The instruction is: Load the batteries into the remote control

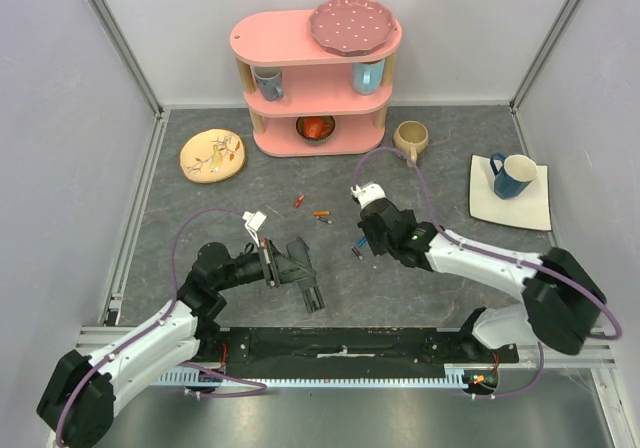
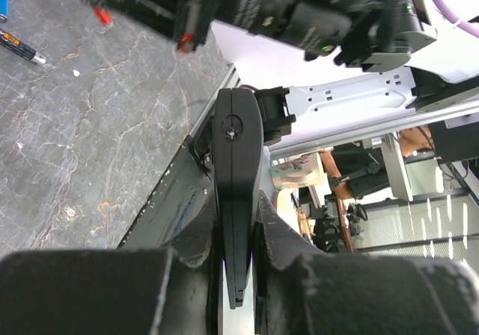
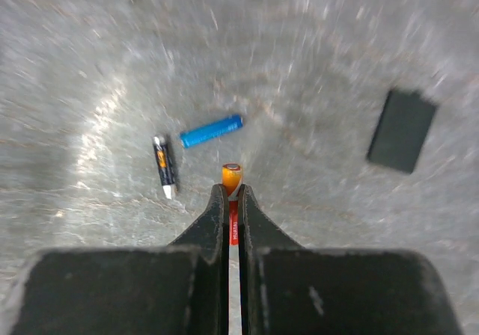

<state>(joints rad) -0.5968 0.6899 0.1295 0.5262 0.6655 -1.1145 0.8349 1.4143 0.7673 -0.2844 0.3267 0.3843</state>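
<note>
Care now: right fingers (image 3: 215, 217) pinch an orange battery (image 3: 232, 176), left fingers (image 2: 290, 264) clamp the remote control (image 2: 237, 155); line them up lengthwise before seating.

Grey marbled bench (image 1: 160, 218) lies open at left; small coloured cylindrical batteries (image 1: 321, 213) dot its middle; a pink rounded shelf unit (image 1: 290, 38) blocks the back.

Grey marbled tabletop (image 1: 470, 138); plain white walls (image 1: 60, 118) on three sides; pink three-tier shelf (image 1: 280, 33) against back wall.
</note>
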